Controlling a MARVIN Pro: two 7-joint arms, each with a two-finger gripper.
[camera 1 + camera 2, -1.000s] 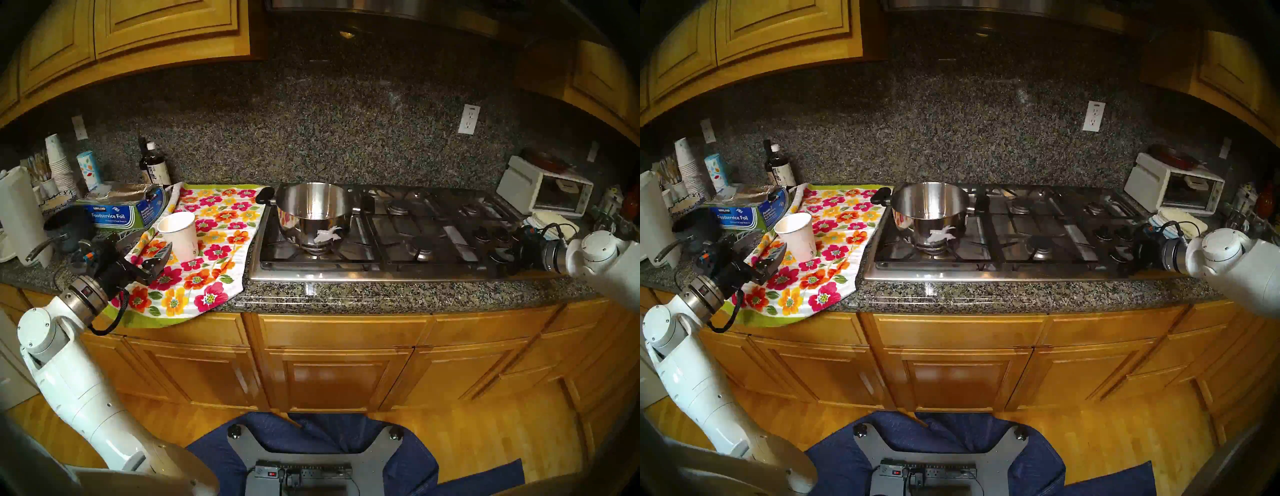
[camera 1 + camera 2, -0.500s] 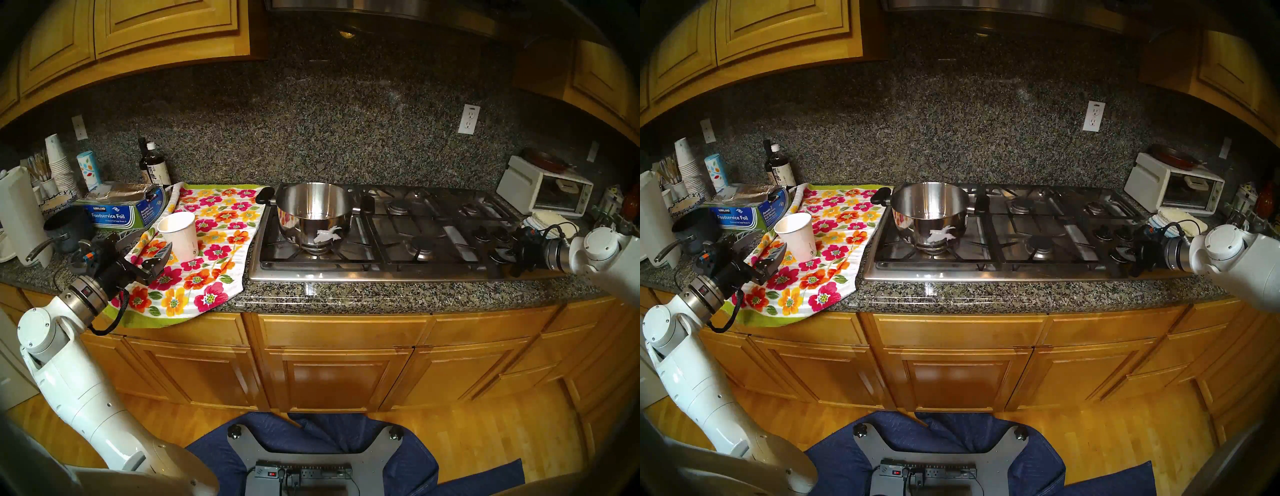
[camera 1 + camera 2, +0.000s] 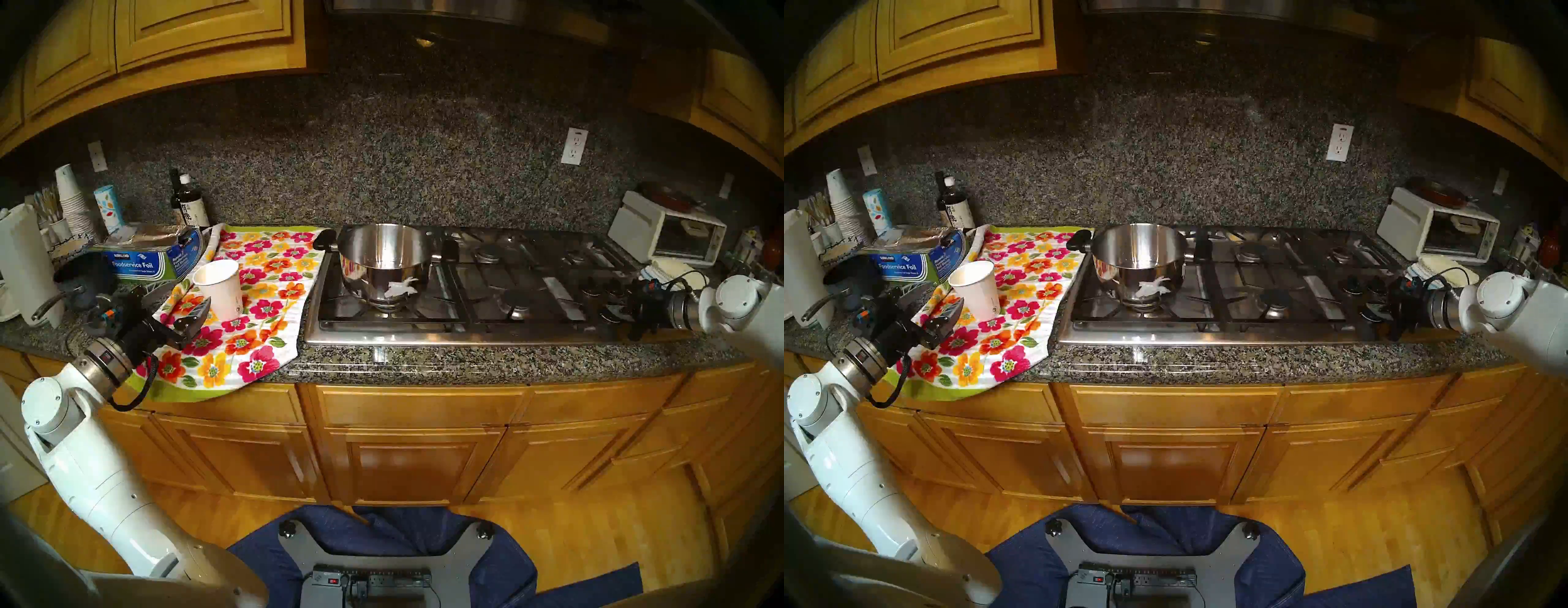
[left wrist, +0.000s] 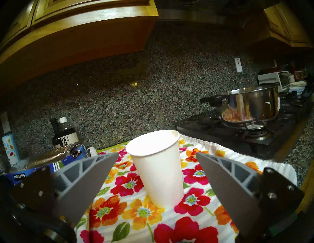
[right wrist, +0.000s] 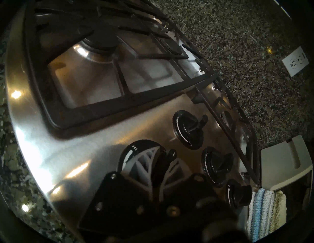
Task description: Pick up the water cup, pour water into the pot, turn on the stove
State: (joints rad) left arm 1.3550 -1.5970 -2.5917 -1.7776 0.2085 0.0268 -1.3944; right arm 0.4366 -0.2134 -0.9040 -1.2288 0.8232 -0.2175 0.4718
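Cup [image 3: 219,288] first: in the head view the water cup stands upright on the floral towel [image 3: 263,305], just ahead of my left gripper [image 3: 178,303], whose fingers are spread apart and touch nothing. The pot [image 3: 384,263] sits on the near-left burner of the stove [image 3: 466,293], well off to the right of those fingers. My right gripper [image 3: 636,312] is down among the knobs at the stove's right end.

The second head view shows the same layout: cup [image 3: 975,290] beyond the left fingers, pot [image 3: 1139,261] on its grate.

From the left wrist, the cup [image 4: 157,168] stands centred beyond the gap between the two fingers [image 4: 85,179], not yet between them, so I judge the wrist is lined up for a straight push forward and a side grasp. The pot [image 4: 251,103] is up and right of the right-hand finger.

From the right wrist, the fingers [image 5: 142,169] are closed on the bar of a black knob [image 5: 167,157], one each side. I read that as a grip suited to turning it, though the cup looks unpoured.
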